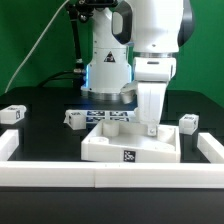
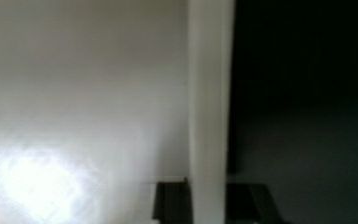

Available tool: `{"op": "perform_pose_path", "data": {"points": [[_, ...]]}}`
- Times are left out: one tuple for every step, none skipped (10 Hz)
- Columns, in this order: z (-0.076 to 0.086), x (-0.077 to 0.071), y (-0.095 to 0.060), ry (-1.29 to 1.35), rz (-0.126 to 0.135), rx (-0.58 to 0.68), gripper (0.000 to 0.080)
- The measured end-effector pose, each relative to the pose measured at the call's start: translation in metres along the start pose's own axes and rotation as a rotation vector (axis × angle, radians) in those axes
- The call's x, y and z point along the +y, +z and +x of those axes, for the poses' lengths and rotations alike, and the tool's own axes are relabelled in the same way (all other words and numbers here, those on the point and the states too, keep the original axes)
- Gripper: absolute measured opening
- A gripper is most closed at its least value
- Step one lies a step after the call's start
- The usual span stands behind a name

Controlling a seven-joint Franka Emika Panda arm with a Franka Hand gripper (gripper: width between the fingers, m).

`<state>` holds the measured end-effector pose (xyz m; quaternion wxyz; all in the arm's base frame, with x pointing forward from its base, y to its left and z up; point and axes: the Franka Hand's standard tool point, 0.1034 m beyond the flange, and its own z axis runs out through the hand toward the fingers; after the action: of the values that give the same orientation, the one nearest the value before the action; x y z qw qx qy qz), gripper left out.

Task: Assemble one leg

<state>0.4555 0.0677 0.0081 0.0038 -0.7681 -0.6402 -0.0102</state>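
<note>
My gripper sits low over the slab, mid-counter. A white rim bounds the near edge; small white blocks on both sides. Jaw width: nearly closed. Nearest leg lies apart from my jaws, toward the counter's edge at the exterior view's right.

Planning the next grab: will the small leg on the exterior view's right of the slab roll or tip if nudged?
The leg looks blocky and flat-faced, so it likely slides rather than rolls. Small and squat, it is probably light and unlikely to tip.
</note>
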Motion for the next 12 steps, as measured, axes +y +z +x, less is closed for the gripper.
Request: {"op": "perform_pose_path", "data": {"points": [[0.001, 0.001, 0.0, -0.017, 0.016, -0.011, 0.0058], [0.0, 0.001, 0.0, -0.017, 0.016, -0.011, 0.0058], [0.0, 0.001, 0.0, -0.017, 0.015, -0.011, 0.0059], [0.0, 0.001, 0.0, -0.017, 0.015, -0.011, 0.0059], [0.0, 0.001, 0.0, -0.017, 0.015, -0.011, 0.0059], [0.0, 0.001, 0.0, -0.017, 0.015, -0.011, 0.0059], [0.002, 0.003, 0.0, -0.077, 0.014, -0.011, 0.0059], [0.006, 0.006, 0.001, -0.112, 0.017, -0.011, 0.0059], [0.012, 0.009, 0.001, -0.137, 0.012, -0.005, 0.0059], [0.017, 0.011, 0.001, -0.145, 0.011, -0.003, 0.0059], [0.021, 0.015, 0.001, -0.148, 0.006, 0.001, 0.0059], [0.024, 0.02, 0.001, -0.15, 0.0, 0.005, 0.0059]]}}
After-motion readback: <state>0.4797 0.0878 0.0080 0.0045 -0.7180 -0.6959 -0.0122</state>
